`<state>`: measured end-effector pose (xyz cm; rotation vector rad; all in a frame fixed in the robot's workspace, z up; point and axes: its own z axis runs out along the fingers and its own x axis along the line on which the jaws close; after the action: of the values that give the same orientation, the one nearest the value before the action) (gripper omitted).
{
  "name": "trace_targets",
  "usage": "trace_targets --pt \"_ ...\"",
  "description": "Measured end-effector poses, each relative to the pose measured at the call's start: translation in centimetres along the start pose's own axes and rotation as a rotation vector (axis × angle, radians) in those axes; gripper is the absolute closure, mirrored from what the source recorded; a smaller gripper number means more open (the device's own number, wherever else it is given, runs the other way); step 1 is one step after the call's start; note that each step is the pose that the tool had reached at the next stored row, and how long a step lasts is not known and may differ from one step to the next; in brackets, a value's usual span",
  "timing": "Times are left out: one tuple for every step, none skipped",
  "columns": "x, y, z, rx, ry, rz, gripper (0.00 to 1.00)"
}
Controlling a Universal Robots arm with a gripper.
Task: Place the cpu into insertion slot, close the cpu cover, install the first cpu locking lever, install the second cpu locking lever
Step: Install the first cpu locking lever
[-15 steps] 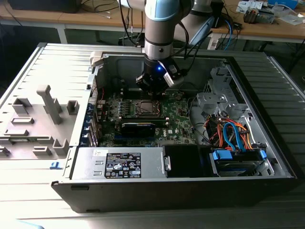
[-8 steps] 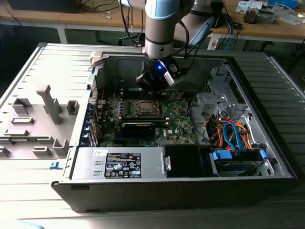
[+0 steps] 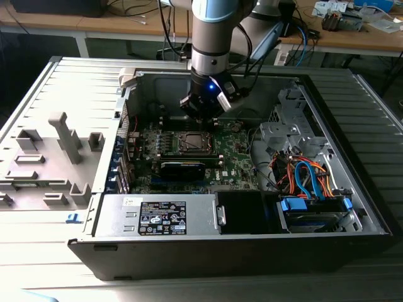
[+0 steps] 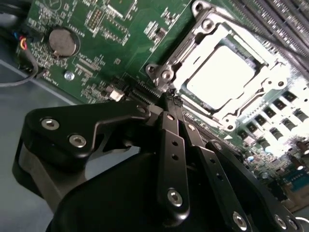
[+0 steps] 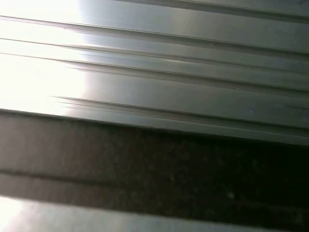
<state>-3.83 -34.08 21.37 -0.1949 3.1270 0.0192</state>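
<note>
One gripper (image 4: 172,99), fingers pressed together, hangs beside your insertion slot (image 4: 219,77); cpu (image 4: 221,73) seated, cpu cover (image 4: 270,79) down; no legible print.

Landmark: insertion slot (image 3: 196,143). The cpu (image 4: 220,76) lies in it, cpu cover (image 4: 193,39) down over it. Gripper (image 4: 172,99) just beside its corner. Power supply box (image 3: 160,216) well nearer the camera.

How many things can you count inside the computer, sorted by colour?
Green: 1, circuit board
Silver: 2, cpu and cpu cover
Grey: 1, power supply box
Black: 1, gripper
Total: 5
</note>
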Motion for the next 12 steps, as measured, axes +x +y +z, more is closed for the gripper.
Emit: trace_targets --pt "0.02 -0.16 0.0 -0.0001 -0.0001 0.001 0.89" --pt "0.04 -0.3 0.0 0.0002 0.0 0.001 0.89" --pt "0.06 -0.47 0.0 0.002 0.0002 0.003 0.89" --pt "0.06 -0.52 0.02 0.0046 0.0003 0.006 0.89" --pt "0.07 -0.56 0.03 0.0073 0.0007 0.009 0.89" --pt "0.08 -0.65 0.04 0.0133 0.0015 0.016 0.89" --pt "0.09 -0.72 0.06 0.0182 0.002 0.023 0.89" --pt "0.1 -0.85 0.09 0.023 0.0025 0.029 0.89" --pt "0.12 -0.95 0.1 0.0246 0.0026 0.031 0.89" --pt "0.13 -1.06 0.09 0.026 0.0028 0.032 0.89" --pt "0.15 -1.2 0.09 0.0287 0.0031 0.034 0.89" --pt "0.16 -1.31 0.09 0.0308 0.0033 0.034 0.89"
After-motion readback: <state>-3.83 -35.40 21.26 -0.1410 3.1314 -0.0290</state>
